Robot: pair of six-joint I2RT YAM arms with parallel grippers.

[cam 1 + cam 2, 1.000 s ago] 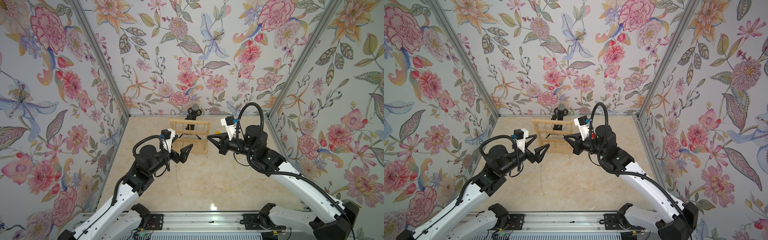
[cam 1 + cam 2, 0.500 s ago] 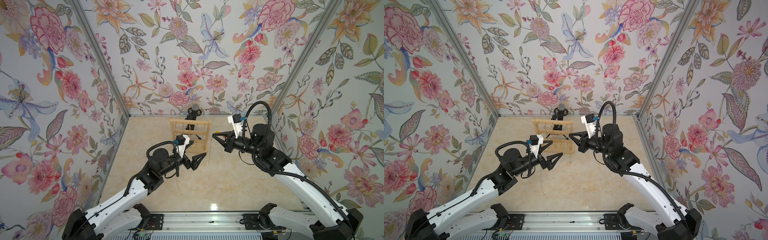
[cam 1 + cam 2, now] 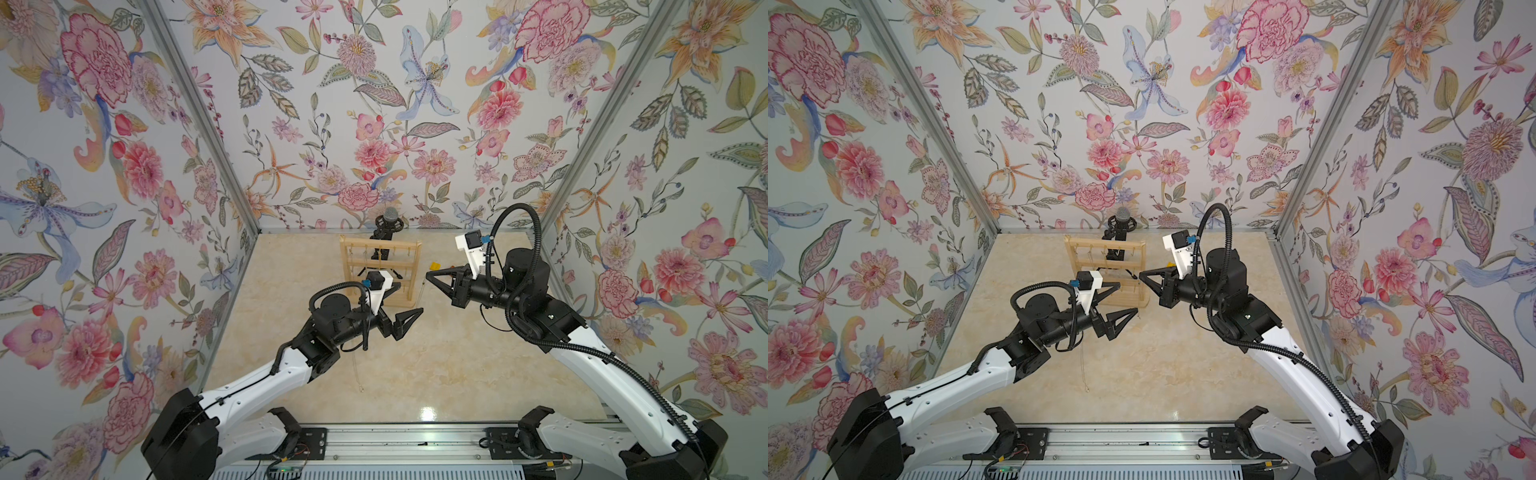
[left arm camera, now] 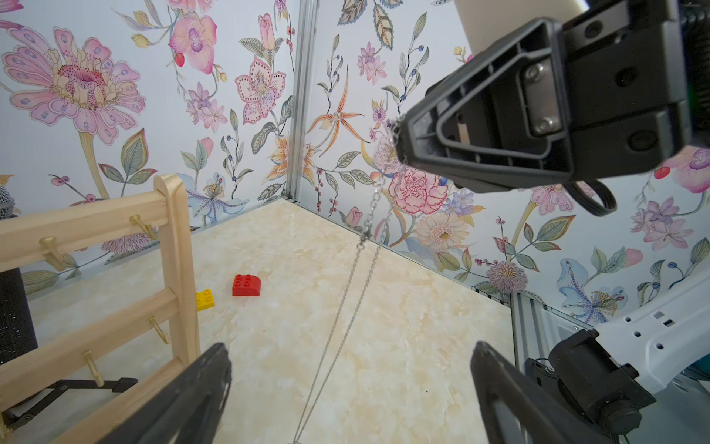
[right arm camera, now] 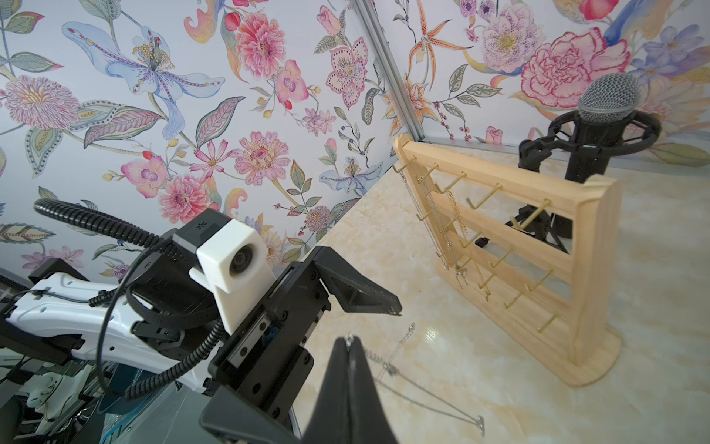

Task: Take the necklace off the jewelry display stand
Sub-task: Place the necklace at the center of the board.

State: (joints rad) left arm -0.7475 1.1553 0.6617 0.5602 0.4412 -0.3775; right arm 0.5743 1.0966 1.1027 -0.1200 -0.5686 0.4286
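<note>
1. The right gripper (image 3: pixel 429 276), right of centre in both top views, was closed on a thin silver chain necklace (image 4: pixel 362 238), which was hung from its tip, clear of the stand.
2. The left gripper (image 3: pixel 409 300), near mid-frame, was held wide apart and empty.
3. The pale wooden jewelry display stand (image 3: pixel 380 266) was stood upright just above centre, near both grippers.
4. Other fine chains (image 5: pixel 442 215) were hung on its hooks.
</note>
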